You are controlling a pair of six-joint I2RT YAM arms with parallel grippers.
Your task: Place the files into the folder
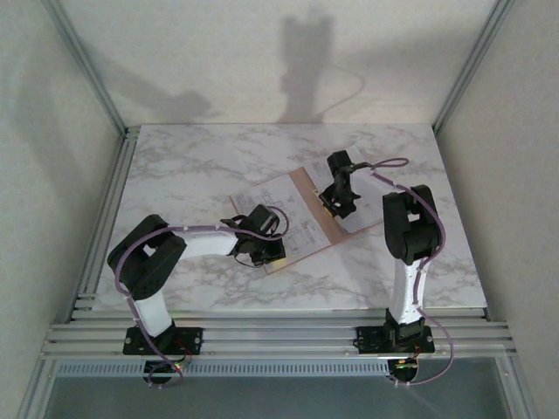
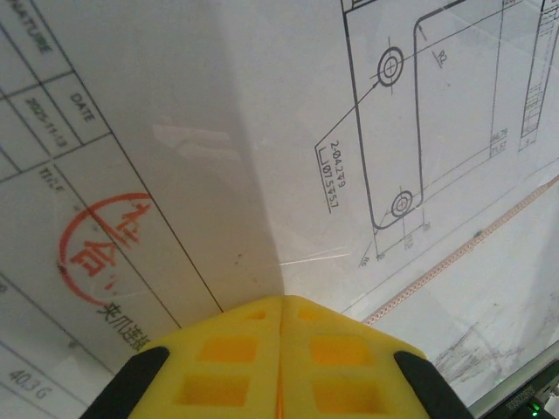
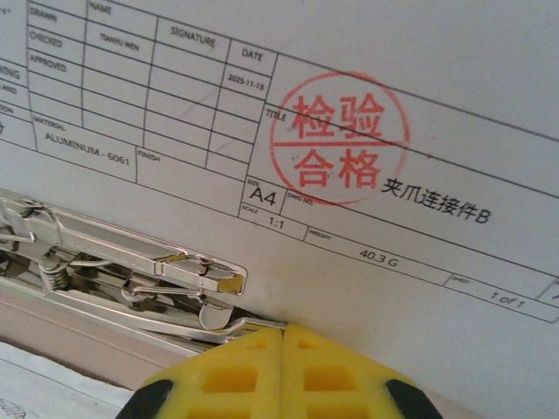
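Observation:
The pinkish-tan folder (image 1: 328, 234) lies open in the middle of the marble table, with white printed files (image 1: 284, 202) spread on its leaves. My left gripper (image 1: 262, 248) is shut, its yellow fingertips (image 2: 281, 299) resting on a sheet with a line drawing (image 2: 384, 131) and a red stamp (image 2: 105, 244). My right gripper (image 1: 337, 204) is shut near the centre crease. Its tips (image 3: 285, 327) touch a stamped sheet (image 3: 419, 288) right beside the lever of the folder's metal clip (image 3: 140, 266). Bare folder card (image 3: 70, 339) shows below the clip.
Marble table (image 1: 192, 166) stretches around the folder, with white walls at the back and sides. Aluminium rails (image 1: 279, 333) run along the near edge by the arm bases. A strip of the table (image 2: 489, 332) lies just past the sheet's edge.

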